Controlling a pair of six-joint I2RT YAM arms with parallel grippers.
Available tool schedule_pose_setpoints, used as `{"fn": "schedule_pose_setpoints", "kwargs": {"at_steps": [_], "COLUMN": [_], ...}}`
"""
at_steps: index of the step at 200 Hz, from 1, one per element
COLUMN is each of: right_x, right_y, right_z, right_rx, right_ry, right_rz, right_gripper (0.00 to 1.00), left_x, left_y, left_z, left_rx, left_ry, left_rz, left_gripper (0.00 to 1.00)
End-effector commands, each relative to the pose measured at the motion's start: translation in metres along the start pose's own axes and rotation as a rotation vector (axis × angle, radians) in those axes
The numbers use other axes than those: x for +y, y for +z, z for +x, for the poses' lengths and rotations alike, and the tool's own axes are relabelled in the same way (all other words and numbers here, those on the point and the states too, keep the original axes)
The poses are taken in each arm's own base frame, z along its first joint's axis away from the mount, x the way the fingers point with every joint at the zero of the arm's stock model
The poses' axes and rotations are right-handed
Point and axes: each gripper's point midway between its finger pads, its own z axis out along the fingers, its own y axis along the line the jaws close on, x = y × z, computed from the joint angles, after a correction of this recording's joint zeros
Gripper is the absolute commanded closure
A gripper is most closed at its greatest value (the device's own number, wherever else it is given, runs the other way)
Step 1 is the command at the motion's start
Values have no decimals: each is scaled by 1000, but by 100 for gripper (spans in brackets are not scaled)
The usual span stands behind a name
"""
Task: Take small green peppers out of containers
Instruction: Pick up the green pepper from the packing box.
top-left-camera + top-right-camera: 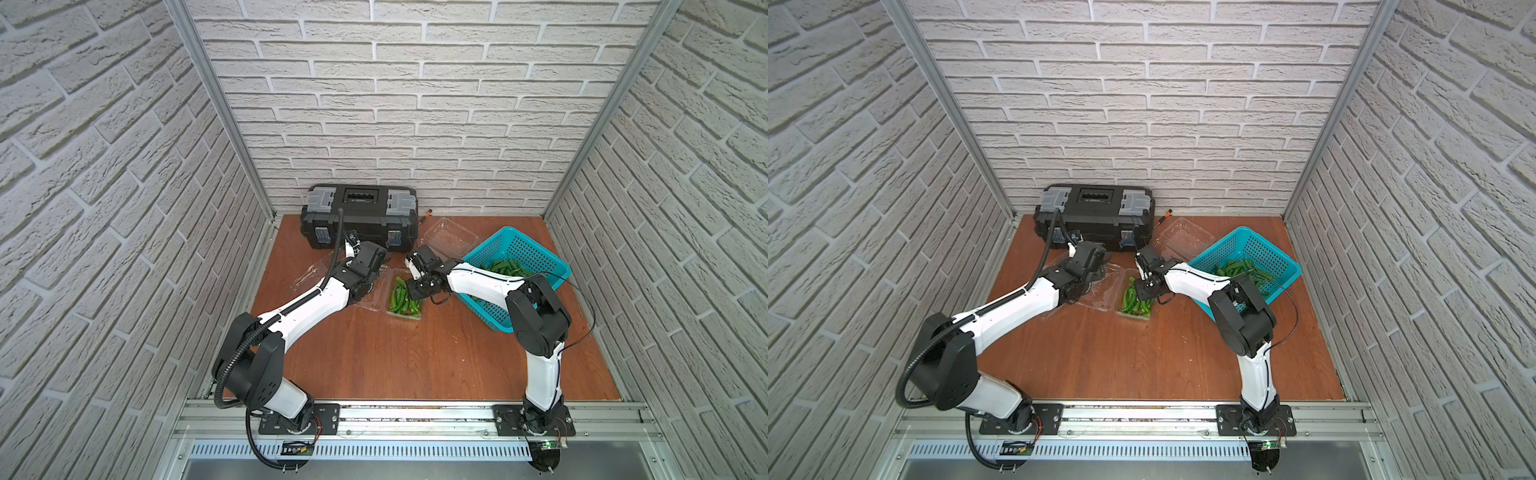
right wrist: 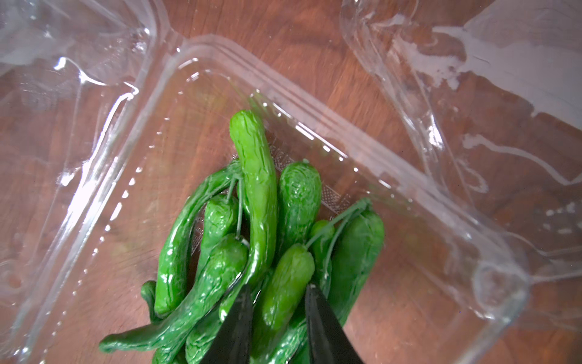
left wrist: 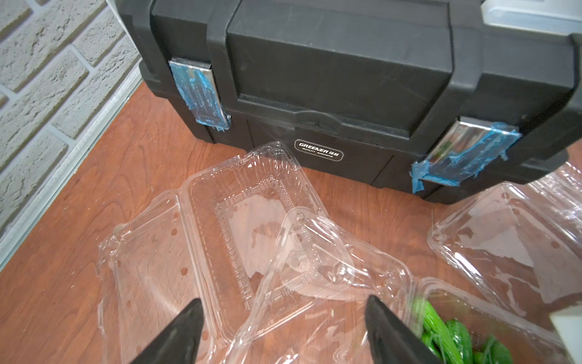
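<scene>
Right gripper [image 2: 278,302]: jaws narrowed, pinching one pepper [image 2: 283,283] that lies lengthwise between them, pointing toward frame top. Peppers [image 1: 403,301] are heaped in the open container [image 1: 405,318] at frame centre. Left gripper [image 3: 283,331]: spread, empty, over the lid [image 3: 315,277]. Right arm judged nearer.

Bright, even light; glare, perhaps blur.
</scene>
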Motion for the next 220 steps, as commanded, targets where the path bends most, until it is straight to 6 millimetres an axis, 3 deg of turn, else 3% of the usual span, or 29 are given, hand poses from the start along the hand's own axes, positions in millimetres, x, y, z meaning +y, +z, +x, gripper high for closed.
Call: {"fn": "schedule_pose_setpoints", "kwargs": {"at_steps": [1,94,161,165,220], "right_x": [2,1,8,12,31], "right_y": [6,8,3,-9,-57], "right_z": [3,15,7,-1,-38], "right_rx": [17,50,9,-27,-220], "right_ry": [-15,-22,-34,-36,-54], "right_rz": [-3,4,-37,-51,-135], "right_gripper": [70,67,91,91,94], "left_x": [-13,-21,-21,-21,-28], "left_y": [0,6,7,7,9], "left_z": [-11,-6,-4,-3,-1], "left_rx": [-19,5,13,15,41], "left_ry": [0,4,16,19,38], "left_rz": [37,50,49,49,91], "left_gripper": [20,20,20,20,20]}}
